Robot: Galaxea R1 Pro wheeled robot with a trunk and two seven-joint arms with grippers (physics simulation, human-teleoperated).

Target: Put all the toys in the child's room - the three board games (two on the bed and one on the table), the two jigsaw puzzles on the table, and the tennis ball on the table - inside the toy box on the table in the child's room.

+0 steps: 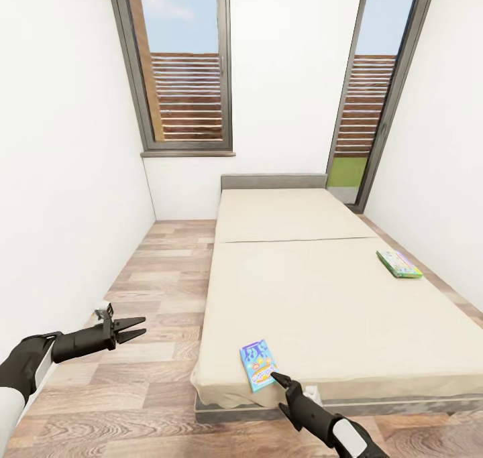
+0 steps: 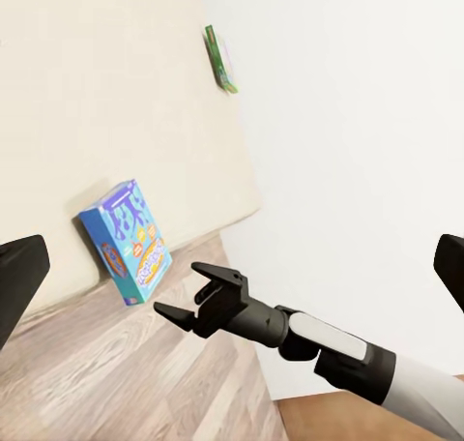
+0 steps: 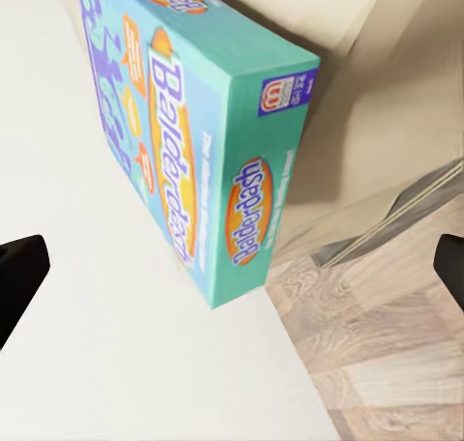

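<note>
Two board games on the bed [image 1: 322,290]: blue board game [image 1: 258,365] at foot edge, green board game [image 1: 399,264] toward far side. Right gripper [image 1: 274,377] fingers released beside blue game; left gripper [image 1: 137,328] released over floor [image 1: 134,377].

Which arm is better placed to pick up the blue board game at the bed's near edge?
Right. The right gripper, open, sits right at the blue board game; the left gripper hangs over the floor beside the bed.

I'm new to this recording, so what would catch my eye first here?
The big beige bed under two tall windows. A blue game box lies at its near corner with the open right gripper right by it. A green game box lies by the bed's right edge.
</note>
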